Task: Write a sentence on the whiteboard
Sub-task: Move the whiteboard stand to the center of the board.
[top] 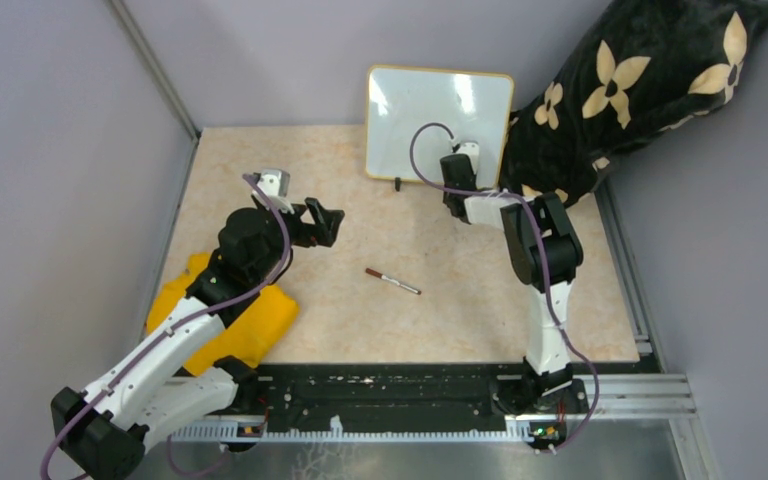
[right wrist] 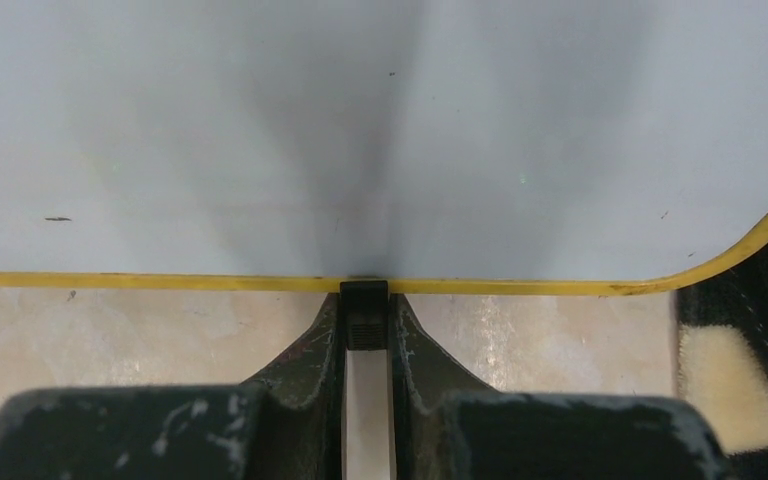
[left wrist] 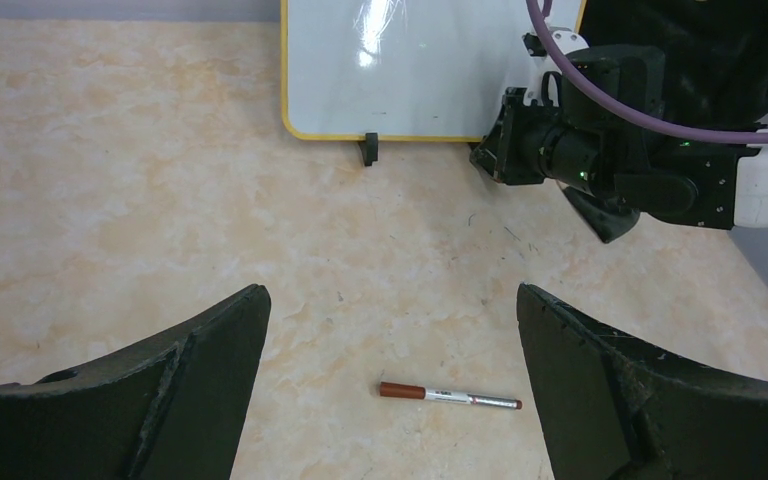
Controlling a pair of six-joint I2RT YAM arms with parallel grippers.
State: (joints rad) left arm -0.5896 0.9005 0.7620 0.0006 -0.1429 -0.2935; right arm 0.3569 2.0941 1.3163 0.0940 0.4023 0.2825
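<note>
From above, one glossy yellow-framed whiteboard (top: 430, 105) stands at the far edge of the beige marbled table (top: 260, 150), and one brown-capped marker pen (top: 392, 281) lies mid-table. Left wrist: the left gripper (left wrist: 390, 292) gapes wide above that pen. Right wrist: the right gripper (right wrist: 364, 325) pinches one small black foot (right wrist: 364, 300) under the board.

In the right wrist view the whiteboard (right wrist: 360, 130) runs off the top and left edges. The right gripper (right wrist: 365, 325) hides the lower part of the board's foot (right wrist: 364, 296), and the dark specks (right wrist: 58, 218) are too small to read. From above, that arm covers the same foot. The left wrist view cuts off the board's top and the left gripper (left wrist: 390, 290) at the bottom. The print on the pen (left wrist: 450, 396) is illegible. The left arm hides part of a yellow cloth (top: 265, 320). The flowered cushion (top: 650, 90) leaves the frame.
</note>
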